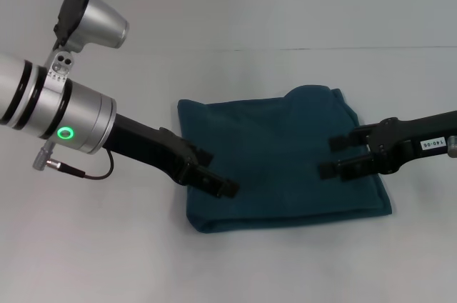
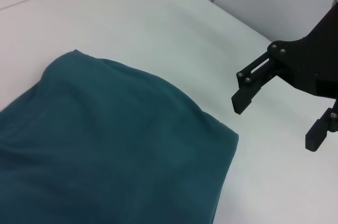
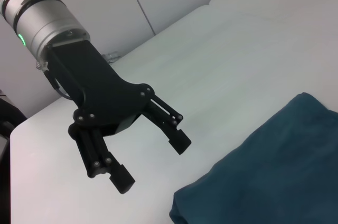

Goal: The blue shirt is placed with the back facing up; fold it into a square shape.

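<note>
Here, head view: the blue shirt (image 1: 282,164) lies flat on the white table (image 1: 107,246), already folded into a rough square w/ rounded far corner. Left gripper (image 1: 218,183) sits over the shirt's left edge, near the front-left corner; jaws spread, nothing between them. Right gripper (image 1: 334,156) hangs over the shirt's right part, fingers parted wide, also empty. Small white label on the right arm (image 1: 433,143) carries printed characters, seen upside down; approx. "140-06", not certain. No brand or print on the cloth.

Left wrist view: shirt (image 2: 105,145) fills the near side; soft bulging folds, thick layered edge facing the table. Right gripper (image 2: 280,115) is beside that edge, apart from the cloth, jaws wide.

Right wrist view: left gripper (image 3: 156,163) is clear of the shirt (image 3: 274,176), just beside its corner, fingers splayed, holding nothing. Green ring light on the left arm.

Handling (judgement): light, limp knit; several layers likely slide over each other. Best hold prob. a pinch through all layers at an edge or corner, lifted low & slow so the fold stays together.
</note>
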